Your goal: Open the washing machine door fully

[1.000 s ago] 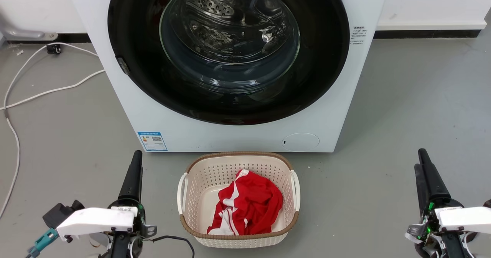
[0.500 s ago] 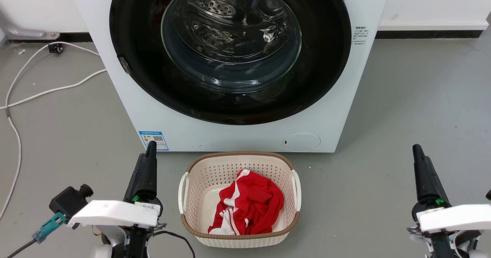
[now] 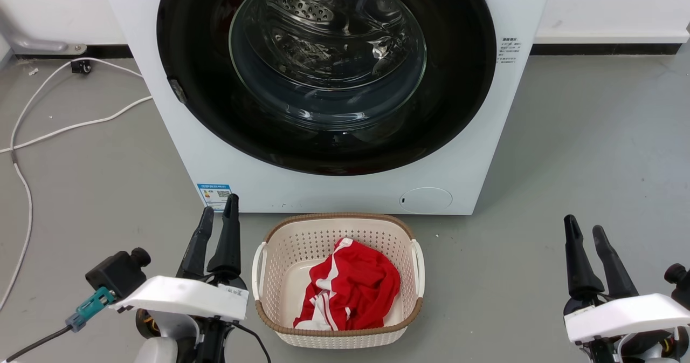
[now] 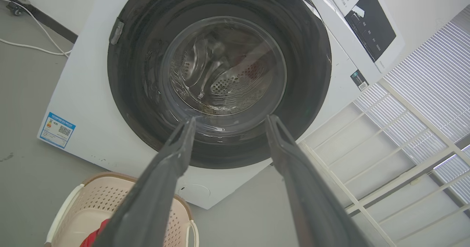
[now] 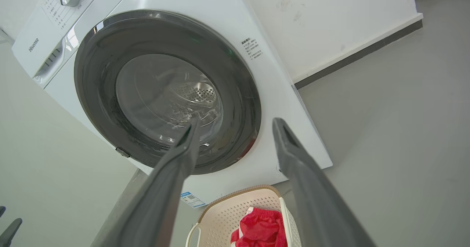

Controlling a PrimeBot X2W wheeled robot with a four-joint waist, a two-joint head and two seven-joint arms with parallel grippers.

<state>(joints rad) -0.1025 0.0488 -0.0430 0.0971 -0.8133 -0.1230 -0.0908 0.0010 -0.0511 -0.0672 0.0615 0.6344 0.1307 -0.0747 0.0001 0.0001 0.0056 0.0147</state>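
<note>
I am holding my left pincer (image 3: pixel 220 203) released, its two long dark fingers parted with nothing between them, low at the near left over the grey floor (image 3: pixel 566 136). The tips are pointing away from me toward the lower left corner of the white front-loading washing machine (image 3: pixel 474 152), just short of the small blue-and-white label sticker (image 3: pixel 214 196) there, and are touching nothing. My right pincer (image 3: pixel 583 223) is hanging released too, fingers spread and empty, at the near right, well apart from the machine.

Between my two pincers a cream perforated plastic basket with a brown woven rim (image 3: pixel 334 217) is sitting on the floor just in front of the machine. A crumpled red garment with white stripes (image 3: pixel 350 290) is lying inside it.

Beyond the basket, the washing machine door (image 3: pixel 326 66), a large round glossy black disc with a bulging clear glass bowl at its centre, is lying shut against the machine's front and spanning nearly its whole width. Through the glass the perforated steel drum (image 3: pixel 302 7) is showing. A small grey tab (image 3: pixel 177 90) is sitting on the door's left edge. Below the door, toward the right, a round white flap (image 3: pixel 426 199) is sitting flush in the front panel.

At the far left, thin white cables (image 3: pixel 54 131) are trailing across the floor toward the white wall (image 3: pixel 609 1).
</note>
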